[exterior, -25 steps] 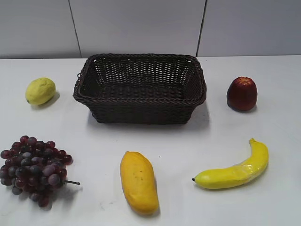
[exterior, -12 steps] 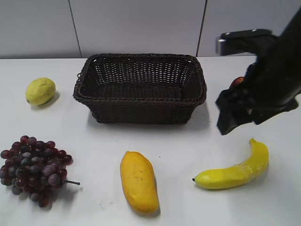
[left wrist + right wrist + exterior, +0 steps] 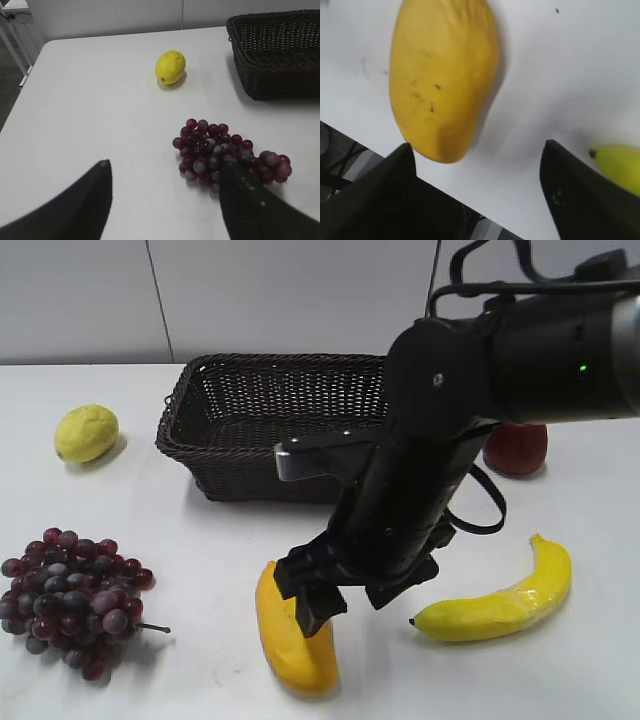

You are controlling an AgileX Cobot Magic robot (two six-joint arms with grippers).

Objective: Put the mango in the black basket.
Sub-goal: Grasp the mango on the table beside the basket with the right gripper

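While the mango (image 3: 293, 640) lies on the white desk (image 3: 200, 540) in front of the black basket (image 3: 270, 430), apart from it and outside it, the right gripper (image 3: 345, 602) is seen directly over the fruit's upper part in the exterior view. Its jaws are spread wide, with nothing pinched between them. In the right wrist view the mango (image 3: 442, 75) is shown lengthwise on the desk, its lower tip falling between the two dark fingers (image 3: 385, 190), closer to the left one; whether either finger touches the fruit cannot be told. At the right edge of that view the tip of the banana (image 3: 617, 167) is seen just beside the other finger.

In the exterior view the banana (image 3: 500, 605) lies to the right of the mango, apart from it, and a red apple (image 3: 515, 448) is partly hidden behind the arm, to the right of the basket. A lemon (image 3: 86, 433) rests left of the basket, and a bunch of grapes (image 3: 70, 598) lies left of the mango.

The left gripper (image 3: 165, 195) is held above the desk, its jaws likewise spread and empty, with the grapes (image 3: 225, 152) just beyond its right finger and the lemon (image 3: 170, 66) farther off, the basket's corner (image 3: 272, 55) showing at upper right.
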